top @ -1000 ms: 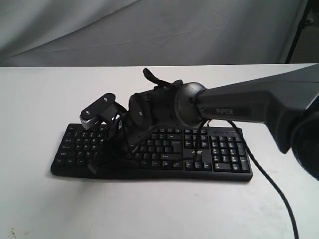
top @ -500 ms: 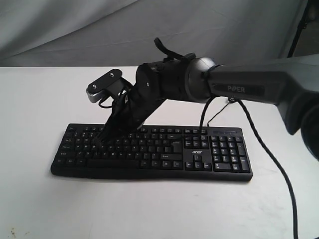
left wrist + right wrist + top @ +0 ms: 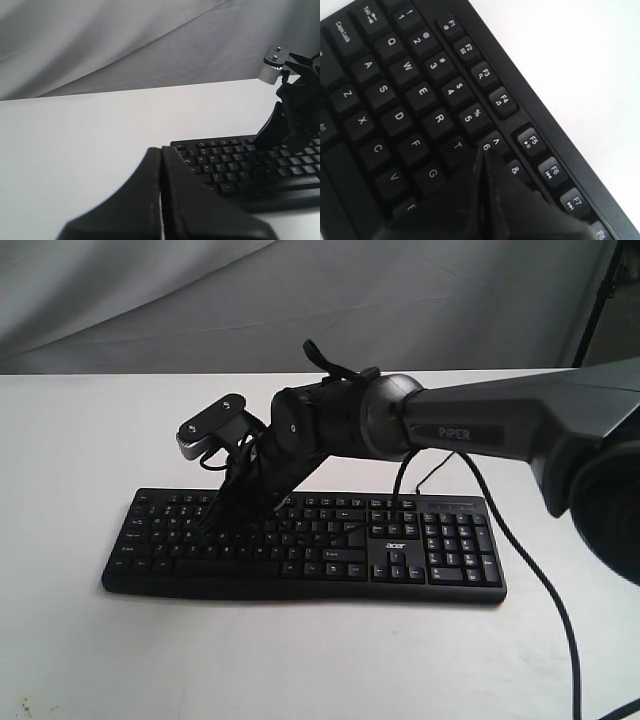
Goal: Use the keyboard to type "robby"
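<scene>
The black keyboard [image 3: 440, 550] lies along the white table [image 3: 80, 440], with its "acer" logo near the number pad. My right gripper [image 3: 207, 525] reaches across to the left half of the keyboard and slants down over the upper letter rows. In the right wrist view the right gripper [image 3: 482, 150] is shut and holds nothing. Its tip sits where the T key [image 3: 456, 146] meets the 6 key [image 3: 490, 142]; I cannot tell whether it touches. My left gripper [image 3: 161, 149] is shut and empty, and it hovers off the keyboard's [image 3: 225, 165] left end.
A grey cloth backdrop [image 3: 200, 300] hangs behind the table. A black cable [image 3: 545, 585] trails from the right arm [image 3: 470, 430] across the table at the right. The right arm's wrist camera [image 3: 205, 430] juts out above the keyboard's left part.
The right gripper has lifted from the keyboard's lower rows and swung up and back to the upper letter rows. Its wrist has straightened. The keyboard has not moved.
</scene>
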Robot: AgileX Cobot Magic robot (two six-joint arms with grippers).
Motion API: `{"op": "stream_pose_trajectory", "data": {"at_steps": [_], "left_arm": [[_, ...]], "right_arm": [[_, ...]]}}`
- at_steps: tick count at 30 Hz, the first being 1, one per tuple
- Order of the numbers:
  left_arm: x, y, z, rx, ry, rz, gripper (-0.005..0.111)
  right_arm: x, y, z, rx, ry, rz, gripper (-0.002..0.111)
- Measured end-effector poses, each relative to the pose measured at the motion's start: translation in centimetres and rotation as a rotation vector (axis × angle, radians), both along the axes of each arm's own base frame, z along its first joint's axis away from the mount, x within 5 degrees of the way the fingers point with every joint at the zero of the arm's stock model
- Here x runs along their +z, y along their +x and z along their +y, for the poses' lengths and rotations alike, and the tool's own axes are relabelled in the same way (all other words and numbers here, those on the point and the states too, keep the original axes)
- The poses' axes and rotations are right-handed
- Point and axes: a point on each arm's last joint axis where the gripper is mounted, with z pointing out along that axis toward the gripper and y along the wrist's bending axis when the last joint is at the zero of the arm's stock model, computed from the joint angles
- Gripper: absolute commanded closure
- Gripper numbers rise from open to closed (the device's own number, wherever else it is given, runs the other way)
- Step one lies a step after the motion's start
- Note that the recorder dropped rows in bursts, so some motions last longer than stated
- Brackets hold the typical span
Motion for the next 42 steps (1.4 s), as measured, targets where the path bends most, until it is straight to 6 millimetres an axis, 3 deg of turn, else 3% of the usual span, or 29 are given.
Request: {"op": "stream_pose_trajectory", "data": {"at_steps": [12,20,23,26,30,33,39,42], "left_arm": [[0.0,0.0,0.0,0.000,0.000,0.000,0.107],[0.0,0.0,0.0,0.000,0.000,0.000,0.107],[0.0,0.0,0.0,0.000,0.000,0.000,0.107],[0.0,0.0,0.0,0.000,0.000,0.000,0.107],[0.0,0.0,0.0,0.000,0.000,0.000,0.107],[0.0,0.0,0.0,0.000,0.000,0.000,0.107],[0.0,0.0,0.0,0.000,0.000,0.000,0.107],[0.0,0.0,0.0,0.000,0.000,0.000,0.107]], "right_arm": [[-1.2,0.1,0.2,-0.017,0.007,0.022,0.108],[-0.9,0.1,0.2,-0.019,0.015,0.022,0.108],[0.5,-0.2,0.0,-0.008,0.014,0.011,0.108],[3.3,-0.8,-0.7,-0.004,0.037,-0.026,0.108],[7.9,-3.3,-3.6,-0.022,0.077,-0.075,0.108],[10.0,-6.1,-6.8,-0.052,0.095,-0.095,0.108],[13.2,-13.9,-14.1,-0.107,0.157,-0.135,0.108],[13.0,-17.7,-17.4,-0.145,0.192,-0.130,0.108]]}}
